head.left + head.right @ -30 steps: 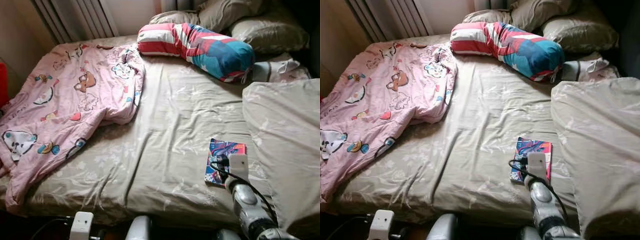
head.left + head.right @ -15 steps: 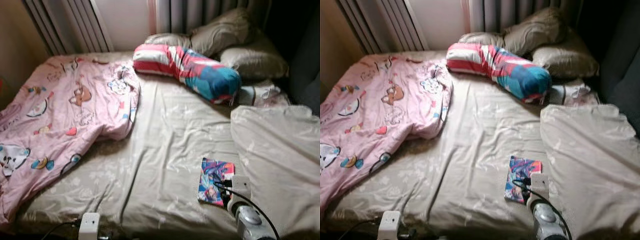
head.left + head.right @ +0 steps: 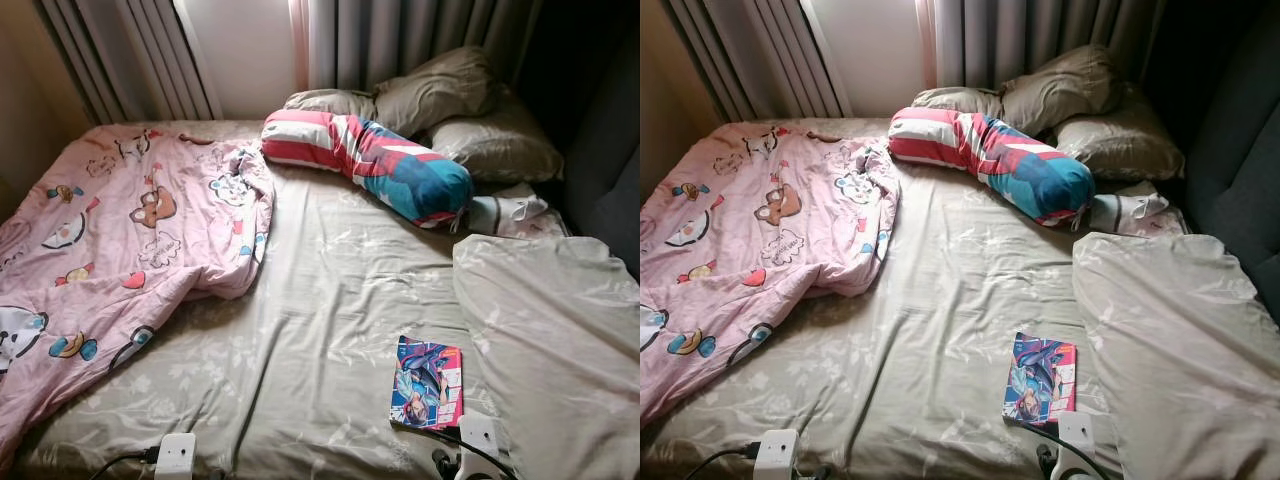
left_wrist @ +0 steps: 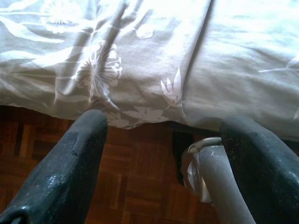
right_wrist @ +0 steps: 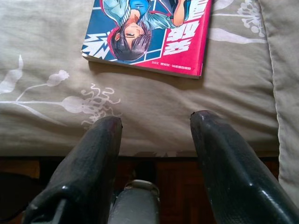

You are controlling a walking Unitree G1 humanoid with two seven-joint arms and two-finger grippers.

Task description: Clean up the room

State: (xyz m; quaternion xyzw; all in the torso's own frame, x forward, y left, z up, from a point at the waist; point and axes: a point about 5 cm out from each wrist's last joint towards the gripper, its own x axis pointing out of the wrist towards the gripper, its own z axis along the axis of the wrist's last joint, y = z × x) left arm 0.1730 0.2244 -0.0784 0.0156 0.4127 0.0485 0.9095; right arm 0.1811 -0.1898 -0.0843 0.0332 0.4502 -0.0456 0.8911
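We can make out lettering only on the comic book (image 5: 148, 32) lying on the bed (image 3: 330, 300) near its front edge. Its red cover strip carries large white characters, seen upside down in the right wrist view, and we cannot read them. A line of small white print runs along the cover's edge, too small for us to tell.

You're facing a bed (image 3: 330, 300) w/ beige floral sheet. Behind its head: grey curtains (image 3: 420, 40) and a pale wall strip (image 3: 250, 55), daylight coming in there. Below the bed's near edge, dark wood parquet floor (image 4: 135, 186).
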